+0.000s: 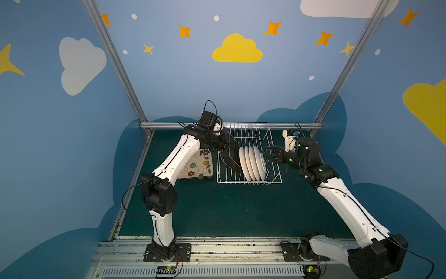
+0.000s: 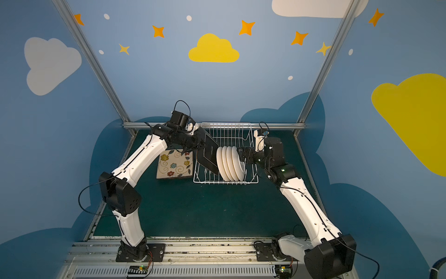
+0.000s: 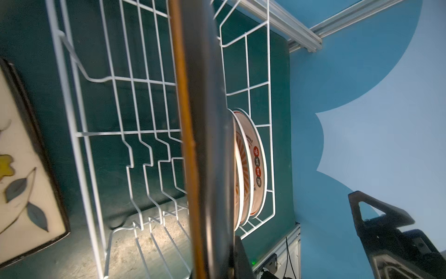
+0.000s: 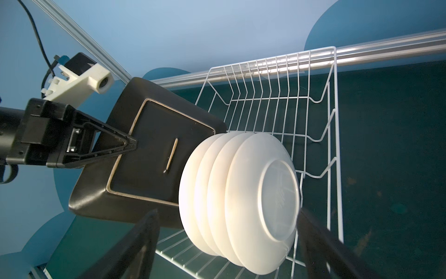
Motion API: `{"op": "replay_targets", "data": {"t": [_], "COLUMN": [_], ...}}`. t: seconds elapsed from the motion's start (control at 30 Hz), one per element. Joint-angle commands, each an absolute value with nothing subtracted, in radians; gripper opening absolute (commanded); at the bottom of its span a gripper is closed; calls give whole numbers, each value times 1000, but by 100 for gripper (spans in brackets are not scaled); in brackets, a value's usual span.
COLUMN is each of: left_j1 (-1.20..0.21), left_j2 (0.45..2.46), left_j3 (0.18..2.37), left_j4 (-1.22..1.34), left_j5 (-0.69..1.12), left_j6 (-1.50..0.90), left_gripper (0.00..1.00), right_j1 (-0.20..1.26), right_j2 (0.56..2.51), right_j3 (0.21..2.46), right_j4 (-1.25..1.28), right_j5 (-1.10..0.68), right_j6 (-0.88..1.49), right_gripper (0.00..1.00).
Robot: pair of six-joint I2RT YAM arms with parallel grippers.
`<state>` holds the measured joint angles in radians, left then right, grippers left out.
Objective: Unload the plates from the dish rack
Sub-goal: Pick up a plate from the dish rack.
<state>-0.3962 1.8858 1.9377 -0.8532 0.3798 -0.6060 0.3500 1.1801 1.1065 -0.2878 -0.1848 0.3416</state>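
The white wire dish rack (image 1: 249,182) (image 2: 225,182) (image 4: 335,120) stands at the back of the table. Several round white plates (image 1: 253,163) (image 2: 230,163) (image 4: 253,193) stand on edge in its right half. My left gripper (image 1: 223,142) (image 2: 198,145) (image 3: 217,265) is shut on a black-backed square plate (image 1: 233,152) (image 2: 210,152) (image 3: 205,145) (image 4: 156,157). That plate hangs tilted over the rack, just left of the round ones. My right gripper (image 1: 268,153) (image 2: 241,154) (image 4: 229,253) is open, close to the outermost round plate, holding nothing.
A stack of square plates (image 1: 198,164) (image 2: 175,164) (image 3: 21,181), flower face up, lies on the green mat left of the rack, partly under my left arm. An aluminium rail (image 1: 231,125) runs behind the rack. Blue walls close in the sides.
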Motion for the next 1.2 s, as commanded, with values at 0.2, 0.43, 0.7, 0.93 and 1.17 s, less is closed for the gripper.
{"op": "replay_targets", "data": {"t": [0.2, 0.43, 0.7, 0.93, 1.17], "left_j1": [-382, -373, -364, -367, -378], "left_j2": [1791, 1759, 1716, 1600, 1476], "left_j3": [1980, 1965, 1961, 1867, 1714], "left_j4": [-764, -728, -690, -574, -420], "left_j5": [414, 421, 409, 307, 176], "left_j6": [-577, -571, -501, -327, -126], "left_gripper": [3, 3, 3, 3, 3], "right_j1": [350, 350, 350, 347, 341], "right_j2": [1204, 1213, 1201, 1200, 1223], "right_j3": [1113, 1127, 1126, 1157, 1214], "right_j4": [-261, -270, -277, -303, -327], "right_j5": [-207, -215, -204, -224, -276], "right_j6": [355, 354, 351, 390, 450], "right_gripper": [89, 89, 89, 89, 89]}}
